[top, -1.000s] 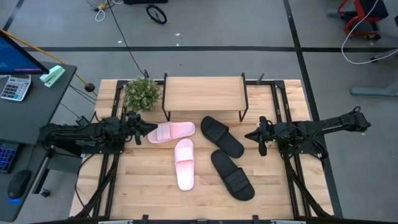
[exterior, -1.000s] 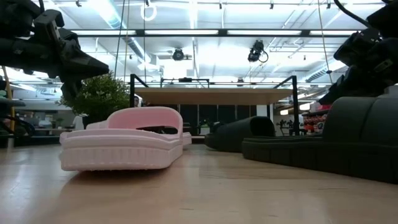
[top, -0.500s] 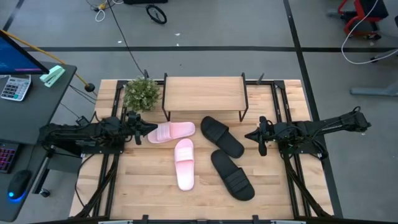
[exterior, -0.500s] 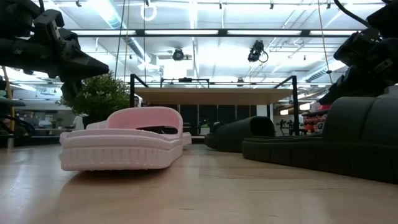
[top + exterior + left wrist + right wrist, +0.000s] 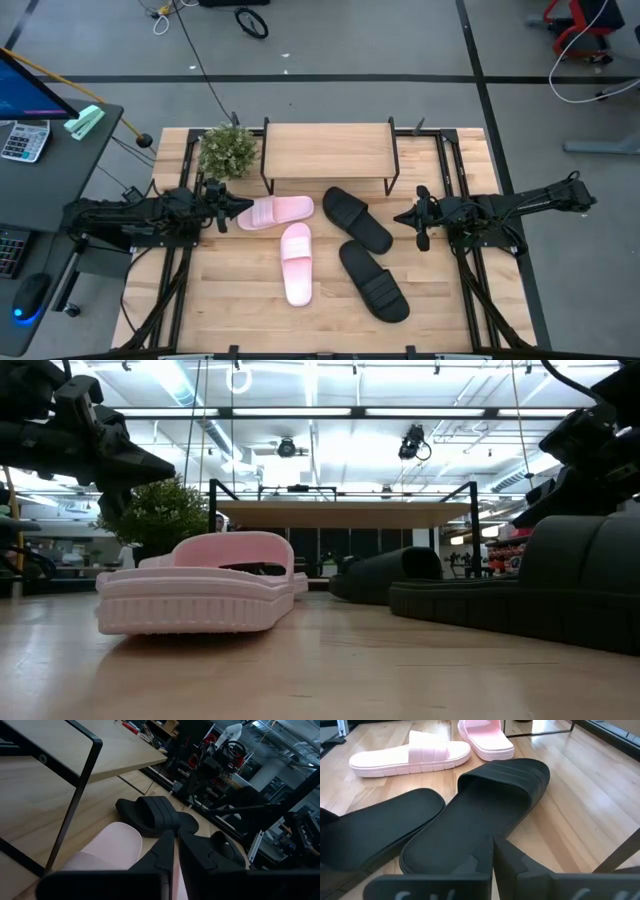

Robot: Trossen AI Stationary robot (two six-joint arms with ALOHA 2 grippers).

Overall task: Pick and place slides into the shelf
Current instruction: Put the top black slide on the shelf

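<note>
Both grippers, left and right, fingers pinched empty; unopened, left could shove the nine-o'clock pink slide under the shelf

- Two slides pale pink, with ribbed straps
- Two slides matte black
- Shelf: light wood top, black legs
- Tabletop: pale slatted wood
- Plant green

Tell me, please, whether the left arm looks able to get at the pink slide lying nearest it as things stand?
Probably yes. The left gripper, fingers shut, hovers right above the end of that pink slide, with only air between them. The plant and shelf stand behind it, off that path.
</note>
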